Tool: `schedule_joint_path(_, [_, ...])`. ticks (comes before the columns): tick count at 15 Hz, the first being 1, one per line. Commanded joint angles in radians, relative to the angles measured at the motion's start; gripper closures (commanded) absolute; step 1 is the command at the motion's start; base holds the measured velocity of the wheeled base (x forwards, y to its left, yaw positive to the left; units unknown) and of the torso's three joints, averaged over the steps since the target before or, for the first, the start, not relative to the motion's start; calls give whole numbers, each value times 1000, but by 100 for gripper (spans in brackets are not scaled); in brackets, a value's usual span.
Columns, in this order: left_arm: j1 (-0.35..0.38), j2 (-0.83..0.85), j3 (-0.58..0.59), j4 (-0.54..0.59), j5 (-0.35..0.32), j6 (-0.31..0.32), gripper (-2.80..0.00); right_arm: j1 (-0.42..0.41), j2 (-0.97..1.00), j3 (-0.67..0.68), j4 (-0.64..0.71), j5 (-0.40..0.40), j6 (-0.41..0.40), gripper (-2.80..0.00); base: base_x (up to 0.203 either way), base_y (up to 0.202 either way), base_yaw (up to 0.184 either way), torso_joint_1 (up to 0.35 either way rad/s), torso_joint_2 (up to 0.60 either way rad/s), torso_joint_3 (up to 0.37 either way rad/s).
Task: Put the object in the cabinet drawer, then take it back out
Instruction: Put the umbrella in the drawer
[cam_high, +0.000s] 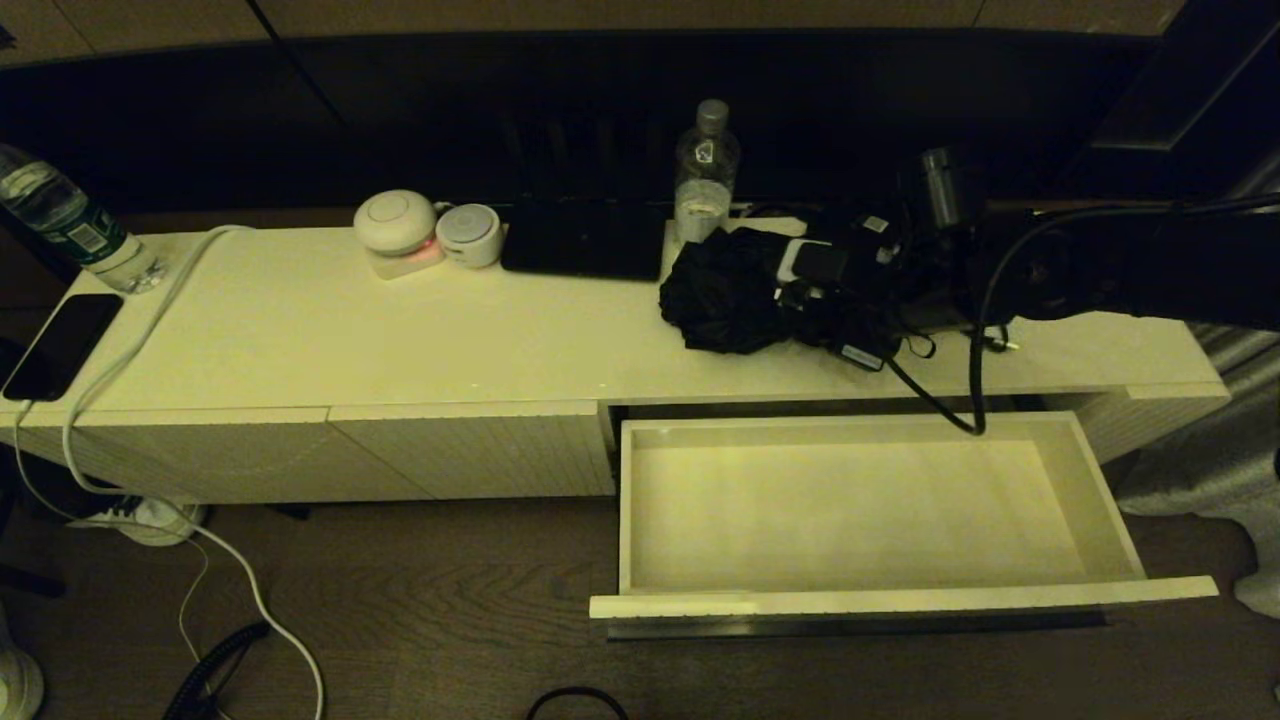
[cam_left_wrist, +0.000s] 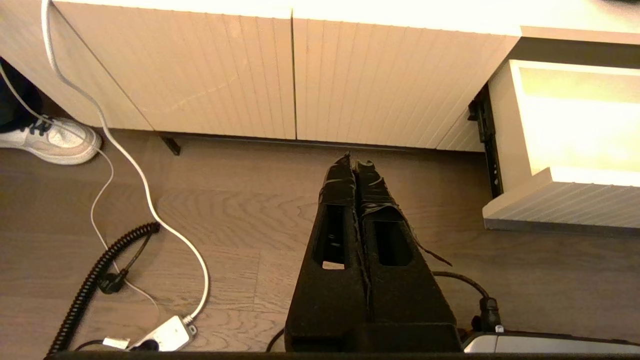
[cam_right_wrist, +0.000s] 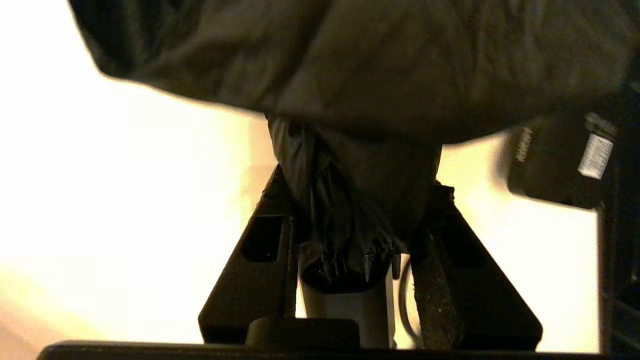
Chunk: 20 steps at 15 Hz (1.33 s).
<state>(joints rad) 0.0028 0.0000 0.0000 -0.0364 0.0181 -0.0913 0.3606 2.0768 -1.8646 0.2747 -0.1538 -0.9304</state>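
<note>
The black folding umbrella (cam_high: 725, 290) lies bunched on the white cabinet top, right of centre. My right gripper (cam_high: 800, 300) reaches in from the right and is shut on the umbrella (cam_right_wrist: 360, 200), one finger pressed against the fabric on each side just ahead of the handle. The right gripper (cam_right_wrist: 360, 185) has its tips at the two sides of the gathered fabric. The cabinet drawer (cam_high: 850, 510) stands pulled out below, with nothing inside; its ribbed front (cam_left_wrist: 565, 200) shows in the left wrist view. My left gripper (cam_left_wrist: 354, 160) is shut with nothing in it, parked low over the wooden floor.
A water bottle (cam_high: 706, 170) and a flat black device (cam_high: 585, 240) stand behind the umbrella. Two round white gadgets (cam_high: 395, 225) sit further left, with another bottle (cam_high: 70, 225), a phone (cam_high: 60, 345) and a white cable (cam_high: 130, 350). A shoe (cam_left_wrist: 50, 140) and coiled cord (cam_left_wrist: 100, 270) lie on the floor.
</note>
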Motion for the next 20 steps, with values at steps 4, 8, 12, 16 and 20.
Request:
schedule_joint_path(4, [0, -2, 0, 0, 0, -1, 0, 16, -195, 190, -7, 1, -12, 0, 0, 0, 0, 0, 0, 0])
schedule_joint_path(8, [0, -2, 0, 0, 0, -1, 0, 37, -324, 326, -9, 2, -9, 0, 0, 0, 0, 0, 0, 0])
schedule_joint_path(12, [0, -2, 0, 0, 0, -1, 0, 63, -447, 401, 2, 1, -1, 0, 0, 0, 0, 0, 0, 0])
schedule_joint_path(16, [0, -2, 0, 0, 0, -1, 0, 83, -585, 596, 0, -1, -2, 0, 0, 0, 0, 0, 0, 0])
schedule_joint_path(20, [0, -2, 0, 0, 0, -1, 0, 130, -655, 667, -2, -1, 1, 0, 0, 0, 0, 0, 0, 0])
